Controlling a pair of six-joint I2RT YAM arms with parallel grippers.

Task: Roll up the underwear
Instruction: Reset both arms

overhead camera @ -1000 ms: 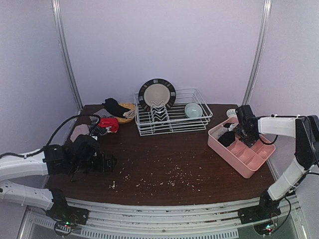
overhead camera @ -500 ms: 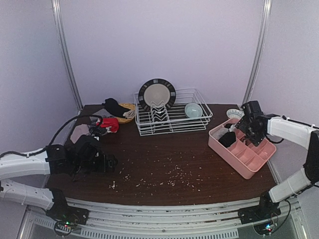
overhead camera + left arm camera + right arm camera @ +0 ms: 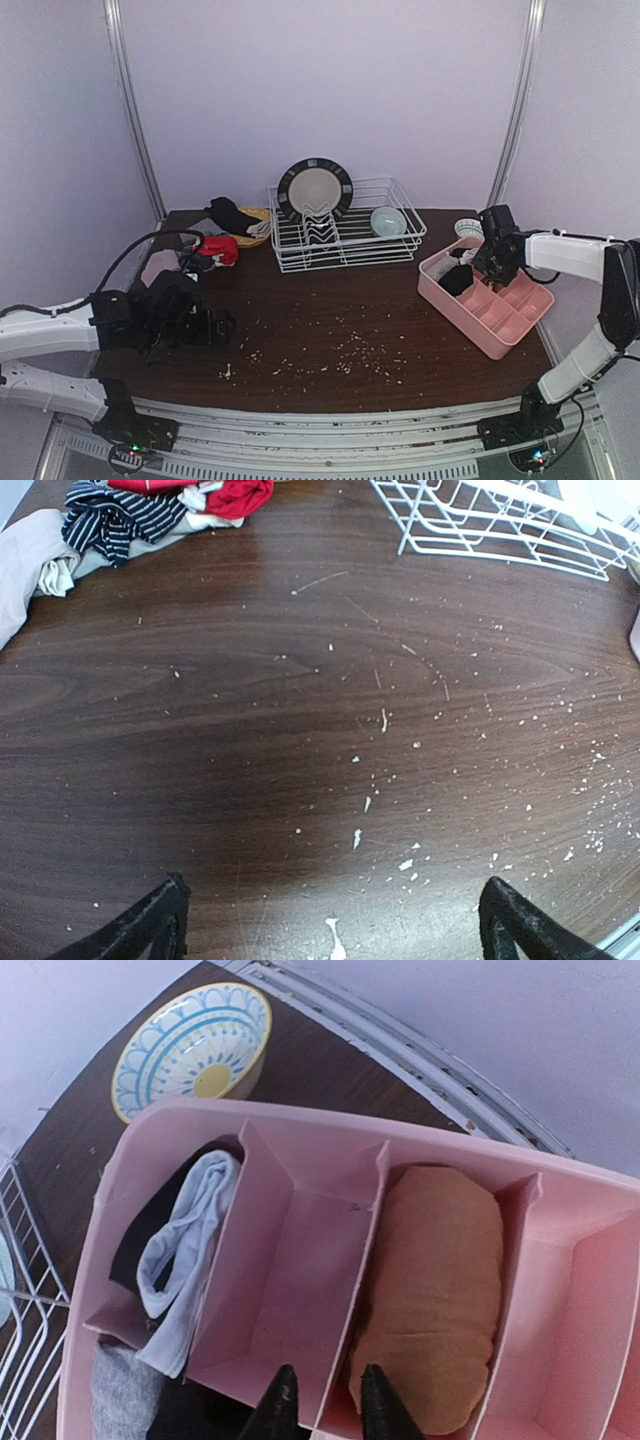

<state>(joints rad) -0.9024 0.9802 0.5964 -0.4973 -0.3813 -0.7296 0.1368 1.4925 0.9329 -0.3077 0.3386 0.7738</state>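
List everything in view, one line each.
table: one, dark brown, crumb-strewn
dish rack: one, white wire, far middle
plate: one, cream, black-rimmed, upright in rack
teal bowl: one, in rack
patterned bowl: one, blue-yellow, beyond tray
yellowish dish: one, far left, under black cloth
pink tray: one, compartmented, right side
brown roll: one, alone in tray compartment
bundled garments: three, pale blue, grey, black, tray's end compartment
loose underwear: several, red, striped, beige, far left
left gripper: one, black, open above table
right gripper: one, black, tips close, over tray
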